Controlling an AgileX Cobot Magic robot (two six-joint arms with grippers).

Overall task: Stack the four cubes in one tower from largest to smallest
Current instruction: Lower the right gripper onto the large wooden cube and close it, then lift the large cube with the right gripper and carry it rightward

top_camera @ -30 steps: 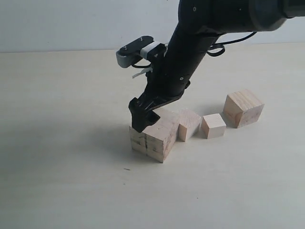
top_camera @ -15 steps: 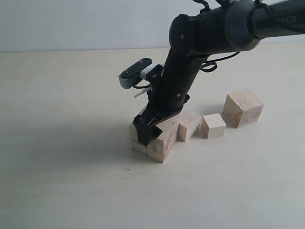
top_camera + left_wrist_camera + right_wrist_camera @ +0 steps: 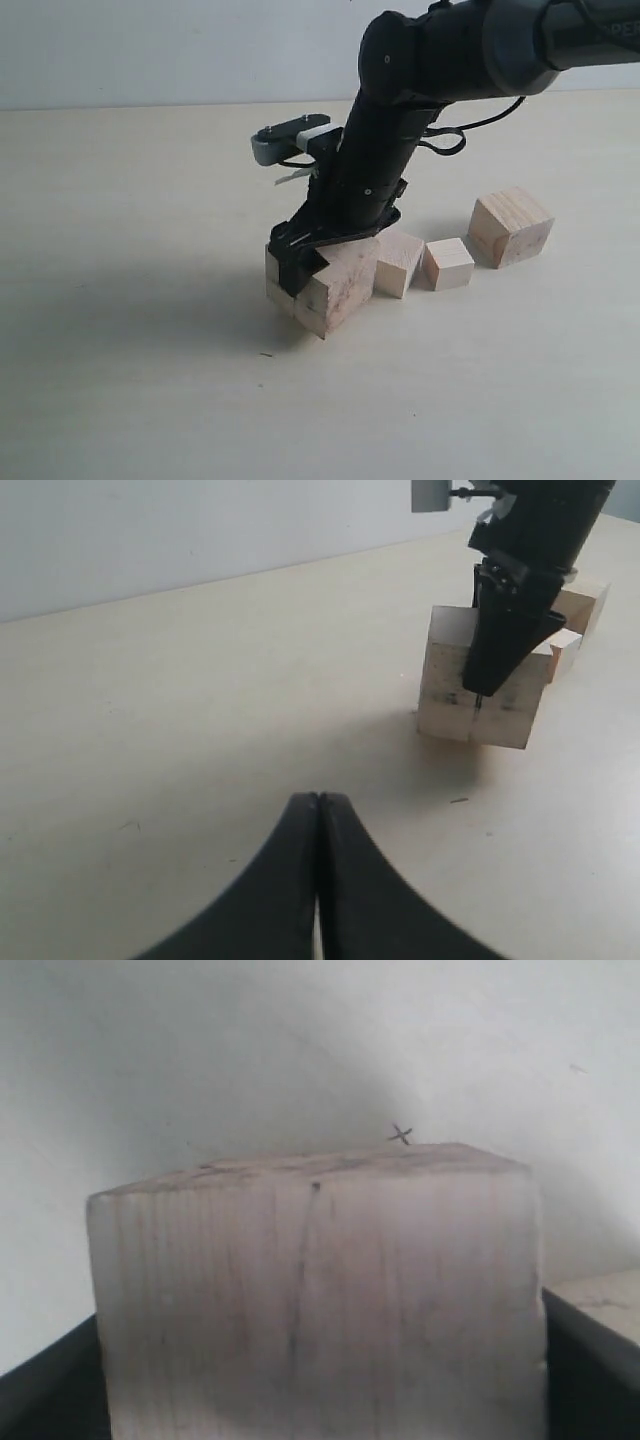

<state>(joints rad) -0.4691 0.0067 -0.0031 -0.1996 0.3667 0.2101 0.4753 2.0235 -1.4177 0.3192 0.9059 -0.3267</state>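
Left end effector (image 3: 318,800): your two dark, smooth, curved fingers are pressed together tip to tip with nothing between them. Only the left wrist view shows them, cut off at the frame edge.
Table (image 3: 120,300): pale, matt and flat, with a small dark mark (image 3: 265,354) just in front of the largest cube.
Largest cube (image 3: 338,288): bare pale wood with sharp edges and dark crack lines on its left side. It is leftmost in the row, with a shadow under it, and you cannot tell whether its base touches the table.
Right end effector (image 3: 303,268): black and angular, clamped across the largest cube. One finger runs down the near face and the other is hidden behind the wood.
Third cube (image 3: 398,262): pale wood, just beside the largest cube and partly covered by it.
Smallest cube (image 3: 448,264): smooth and pale, near the third cube's right side.
Second-largest cube (image 3: 511,227): striped grain, turned corner-on, farthest right and a little apart.
Right wrist view: one blurred wood face fills its lower middle.
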